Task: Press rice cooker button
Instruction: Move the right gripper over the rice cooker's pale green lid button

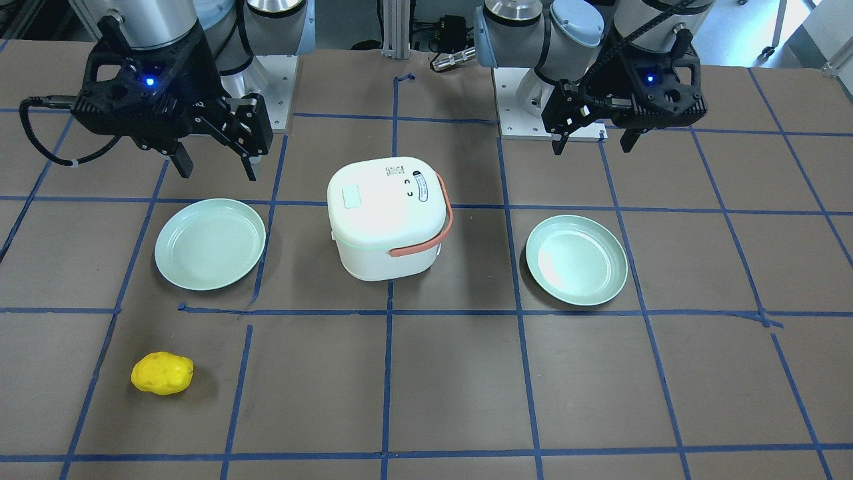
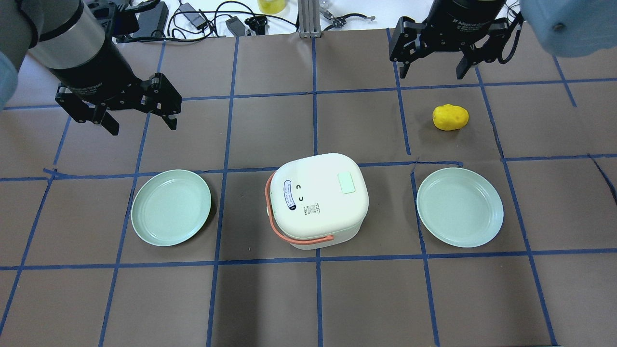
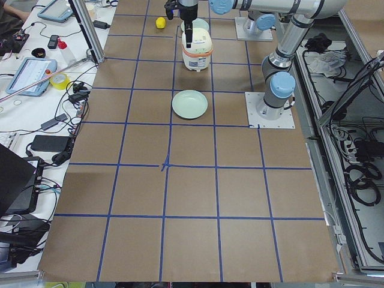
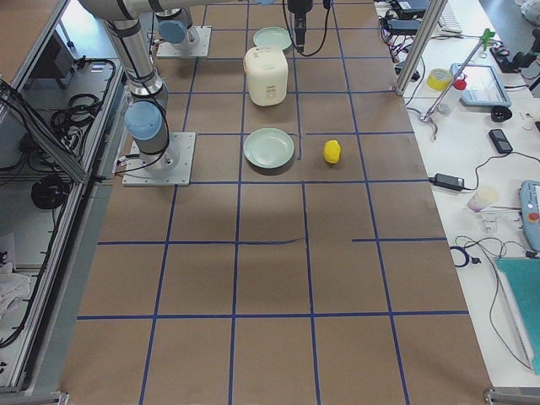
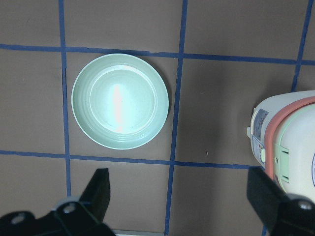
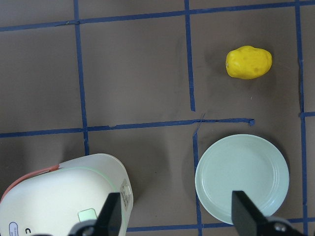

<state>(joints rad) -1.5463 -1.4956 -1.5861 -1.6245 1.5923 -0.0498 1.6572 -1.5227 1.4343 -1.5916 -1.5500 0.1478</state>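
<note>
Fingers (image 2: 169, 118) of the left gripper (image 2: 142, 123) are spread wide and hold nothing; the gripper hangs above the table (image 2: 308, 299), over its left half and clear of every object. Fingers (image 2: 403, 67) of the right gripper (image 2: 432, 72) are likewise spread wide and empty, above the right half of the table.

The rice cooker (image 2: 318, 200), white with rounded corners, stands upright at the middle of the table, between the two grippers and touched by neither. Its lid is closed. A pale green rectangular button (image 2: 346, 183) lies on the lid, toward the robot's right. An orange handle (image 2: 274, 226) is folded down around the body on the robot's left.

A pale green left plate (image 2: 171, 207) lies flat near the cooker on one side, and a matching right plate (image 2: 459, 207) on the other. A yellow potato (image 2: 450, 117) rests on the table beyond the right plate, apart from it. Blue tape lines (image 2: 315, 125) divide the brown table into squares.
</note>
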